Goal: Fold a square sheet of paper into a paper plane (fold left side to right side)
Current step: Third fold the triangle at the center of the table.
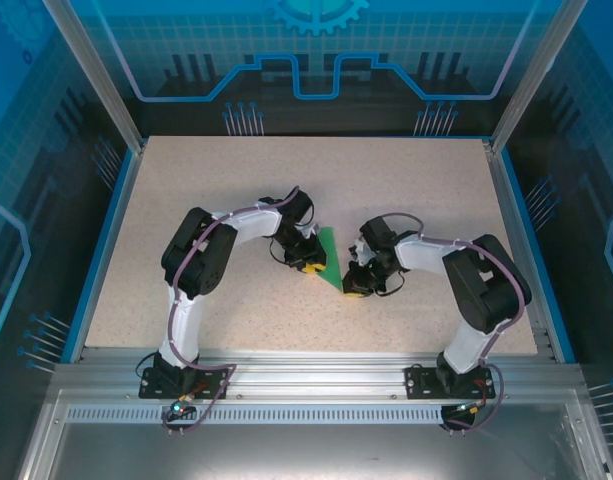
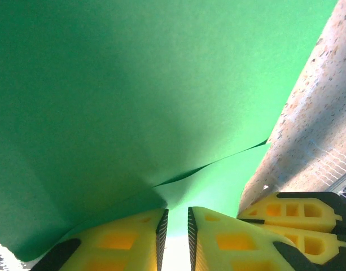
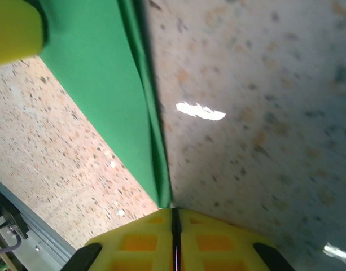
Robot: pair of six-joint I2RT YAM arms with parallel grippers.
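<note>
Folded green paper (image 1: 328,256) lies mid-table (image 1: 416,190), between both arms. Right gripper (image 3: 174,223) is shut at its pointed tip. Left gripper (image 2: 177,228) has jaws nearly together at the paper's edge; I cannot tell whether it grips. I judge the paper light, limp and easily torn, so I'd hold it at the creases.

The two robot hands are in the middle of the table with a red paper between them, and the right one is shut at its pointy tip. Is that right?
Not quite: the paper is bright green, not red, as the top external view shows. The rest holds: it lies between the left gripper and the right gripper in the middle of the table, and the right gripper is shut at its pointed tip.
</note>
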